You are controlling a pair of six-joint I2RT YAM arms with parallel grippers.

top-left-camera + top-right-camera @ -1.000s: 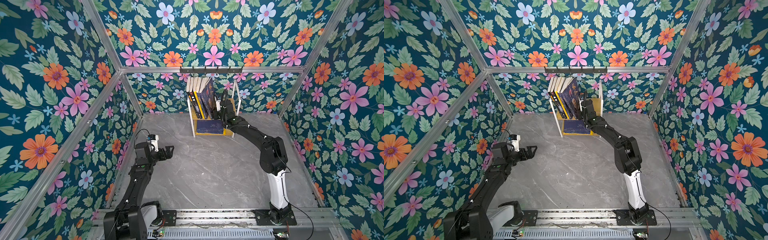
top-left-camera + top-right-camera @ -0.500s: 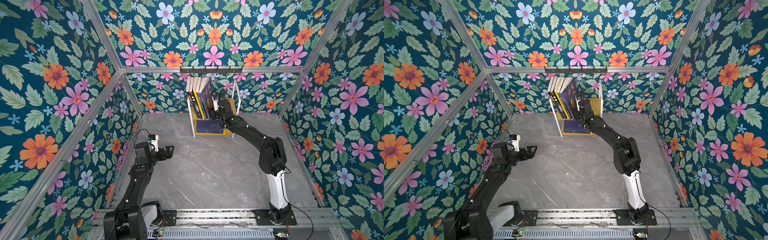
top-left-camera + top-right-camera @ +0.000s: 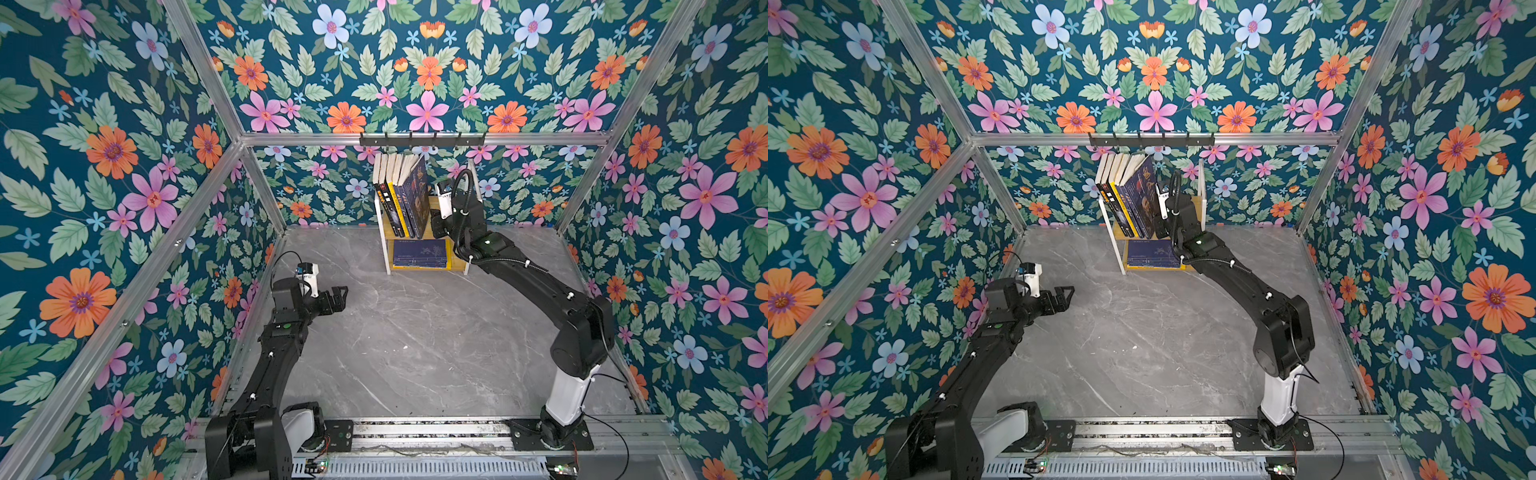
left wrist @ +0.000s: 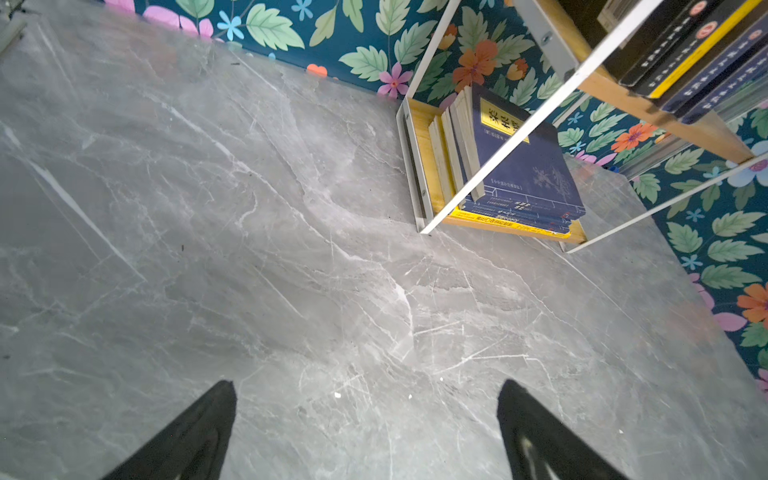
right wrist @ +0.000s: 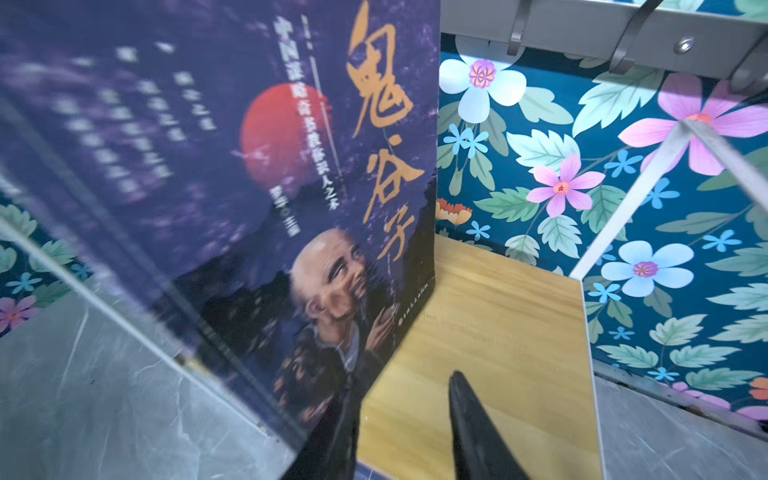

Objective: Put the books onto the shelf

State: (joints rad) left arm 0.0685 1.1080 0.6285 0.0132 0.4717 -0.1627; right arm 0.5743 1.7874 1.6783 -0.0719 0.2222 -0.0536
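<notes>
The purple-blue portrait book (image 3: 417,199) stands on end on the upper board of the shelf (image 3: 384,249). Its long axis is near upright, and it leans onto the row of upright books (image 3: 395,195), cover facing the right claw (image 5: 403,380). That claw sits just beside the book's lower corner, fingers parted over bare board. Navy books (image 4: 519,174) lie flat on the lower tier. The left claw (image 3: 336,297) hangs spread wide over the bench (image 3: 415,332).

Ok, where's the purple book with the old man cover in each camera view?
Both top views: the purple book is rightmost in the upright row on the shelf, top tier, back centre.
Left wrist: that row's spines show, but I cannot single it out.
Right wrist: its cover, close up, fills much of the picture.
Shared landmark: the top tier's wooden board.
</notes>
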